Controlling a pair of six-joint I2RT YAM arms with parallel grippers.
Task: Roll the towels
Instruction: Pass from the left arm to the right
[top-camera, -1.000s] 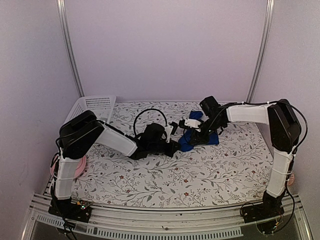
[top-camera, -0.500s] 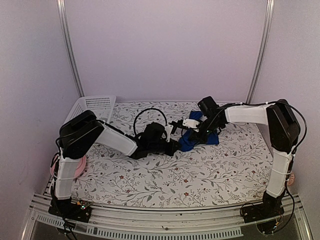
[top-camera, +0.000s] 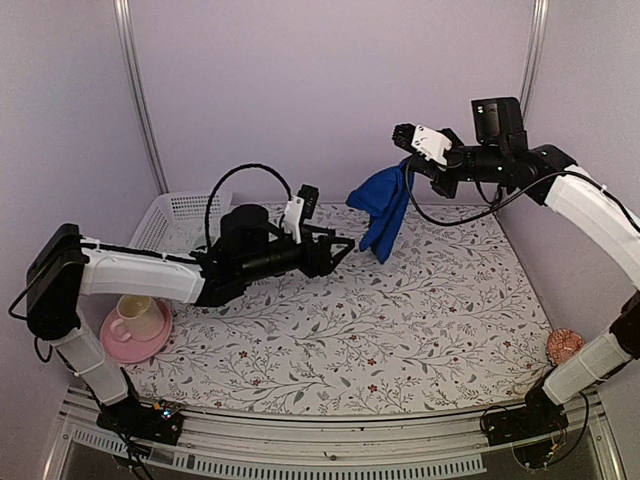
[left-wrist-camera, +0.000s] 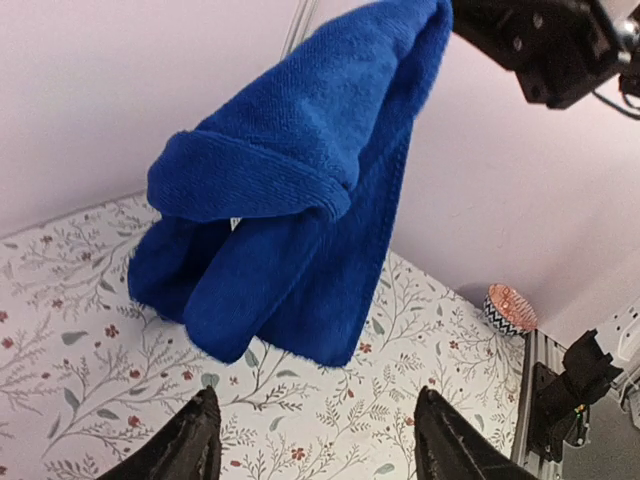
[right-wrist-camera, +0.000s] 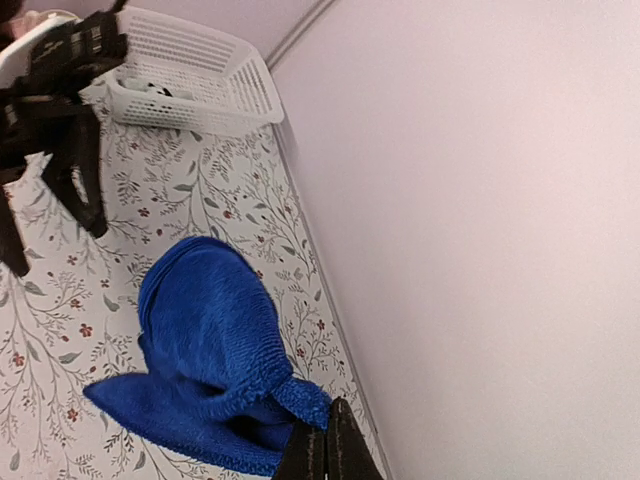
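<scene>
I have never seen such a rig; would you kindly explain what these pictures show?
Two robot arms stand at a table's near edge. The wide picture looks down from above and behind them; the other two come from cameras on each wrist. The right gripper is shut on a blue towel, which hangs in the air above the flowered table. The left gripper is open and empty, pointing toward the towel. A white basket and a cup on a pink saucer sit at the left.
</scene>
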